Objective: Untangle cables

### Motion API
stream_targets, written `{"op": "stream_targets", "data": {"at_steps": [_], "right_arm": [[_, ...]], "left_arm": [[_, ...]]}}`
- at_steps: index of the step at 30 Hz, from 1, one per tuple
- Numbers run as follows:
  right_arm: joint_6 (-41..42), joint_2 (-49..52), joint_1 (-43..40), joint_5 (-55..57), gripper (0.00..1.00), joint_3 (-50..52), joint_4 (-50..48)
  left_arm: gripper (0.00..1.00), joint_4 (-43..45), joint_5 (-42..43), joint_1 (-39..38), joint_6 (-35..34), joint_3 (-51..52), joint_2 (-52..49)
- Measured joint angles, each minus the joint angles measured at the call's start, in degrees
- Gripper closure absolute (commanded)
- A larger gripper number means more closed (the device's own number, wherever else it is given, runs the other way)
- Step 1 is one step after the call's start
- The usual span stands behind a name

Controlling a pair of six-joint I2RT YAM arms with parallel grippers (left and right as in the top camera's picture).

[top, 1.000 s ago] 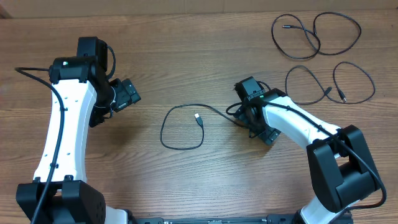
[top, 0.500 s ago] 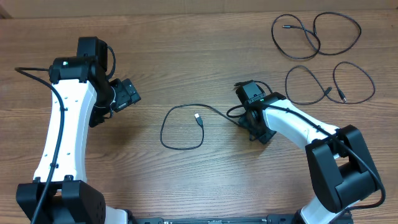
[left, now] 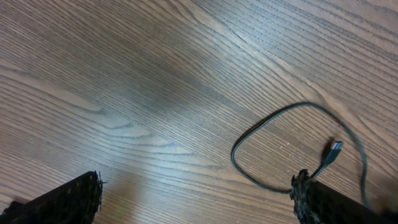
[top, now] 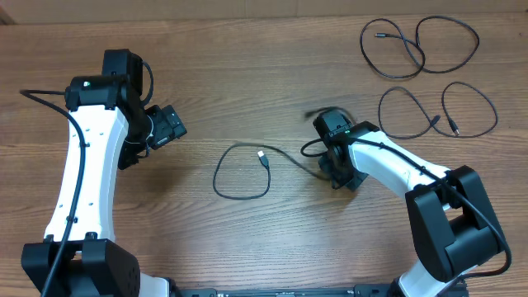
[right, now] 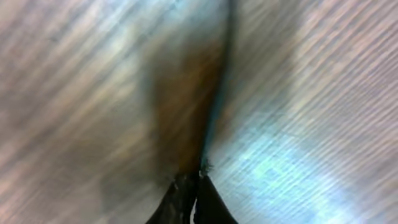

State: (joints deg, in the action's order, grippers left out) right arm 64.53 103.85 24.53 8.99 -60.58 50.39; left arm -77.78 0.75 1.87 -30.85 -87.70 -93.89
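Note:
One thin black cable [top: 239,195] lies in a loop at the table's middle, its silvery plug [top: 262,155] inside the loop. Its other end runs right to my right gripper [top: 327,171], which is shut on it. In the blurred right wrist view the cable [right: 214,106] runs straight up from the closed right gripper [right: 198,177]. My left gripper [top: 171,125] hovers open to the left of the loop, holding nothing. The left wrist view shows the left gripper [left: 196,202] spread wide, with the loop [left: 249,134] and plug [left: 334,148] at the right.
Two more black cables lie spread out at the back right: one [top: 412,45] near the far edge and one [top: 437,111] just in front of it. The left arm's own thick black wire [top: 49,99] trails at the left.
My right gripper has gone from open to shut on the middle cable's right end, shifting slightly. That end of the cable has sagged toward the front. The left arm has not moved.

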Motion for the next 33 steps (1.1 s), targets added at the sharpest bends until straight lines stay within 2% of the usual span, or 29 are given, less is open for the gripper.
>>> {"op": "stream_targets", "data": {"at_steps": [8,19,27,28,33], "right_arm": [[-0.07,-2.36,-0.02,1.07,0.96,-4.74,9.66],[-0.02,-20.15,-0.42,6.32,0.96,-8.96,17.11],[-2.73,-27.26,-8.39,8.59,0.96,-8.96,20.15],[-3.23,-27.58,-9.77,8.52,0.93,-8.96,20.65],[-5.81,-27.54,-13.27,5.79,0.37,-8.96,20.74]], "left_arm": [[0.0,-0.02,0.02,0.0,0.0,0.0,0.0],[0.0,-0.02,0.02,0.0,0.0,0.0,0.0],[0.0,-0.02,0.0,0.0,0.0,0.0,0.0],[0.0,-0.02,0.02,0.0,0.0,0.0,0.0],[0.0,0.07,0.02,0.0,0.0,0.0,0.0]]}}
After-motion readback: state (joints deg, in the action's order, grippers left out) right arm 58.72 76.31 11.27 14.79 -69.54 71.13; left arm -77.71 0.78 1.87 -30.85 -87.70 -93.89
